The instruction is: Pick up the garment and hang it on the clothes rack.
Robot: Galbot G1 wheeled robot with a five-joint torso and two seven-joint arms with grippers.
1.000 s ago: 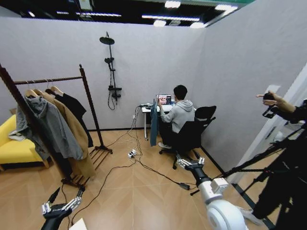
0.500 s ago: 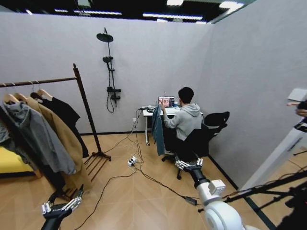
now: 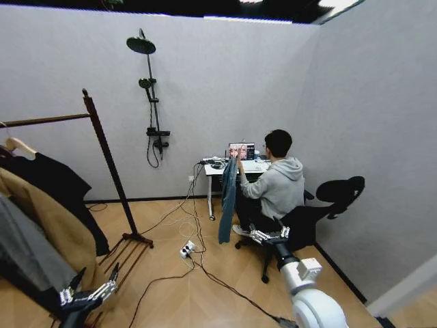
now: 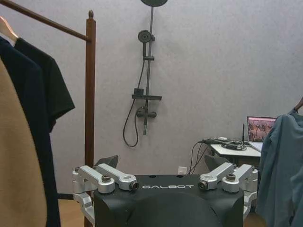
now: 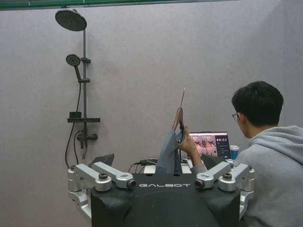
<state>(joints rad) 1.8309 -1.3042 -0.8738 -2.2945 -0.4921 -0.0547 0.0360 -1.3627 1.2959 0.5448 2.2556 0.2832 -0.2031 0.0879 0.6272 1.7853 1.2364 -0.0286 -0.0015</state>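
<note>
Hanging mid-frame in head view: garment (image 3: 228,198), held up on a hanger by a seated person's hand (image 3: 238,160), well apart from both grippers. Clothes rack (image 3: 109,174) at left, bar already crowded with coats (image 3: 41,219). Left gripper (image 3: 87,292) lower left, right gripper (image 3: 271,236) lower centre, both spread, holding nothing.

Left wrist view: garment at right edge (image 4: 281,175), rack upright (image 4: 90,94) left of centre.

Right wrist view: garment (image 5: 170,153) centre, hand (image 5: 188,142) gripping hanger.

Risks: floor cables (image 3: 198,263) snagging wheels; limp cloth slipping off during handover; grabbing fingers rather than hanger.
</note>
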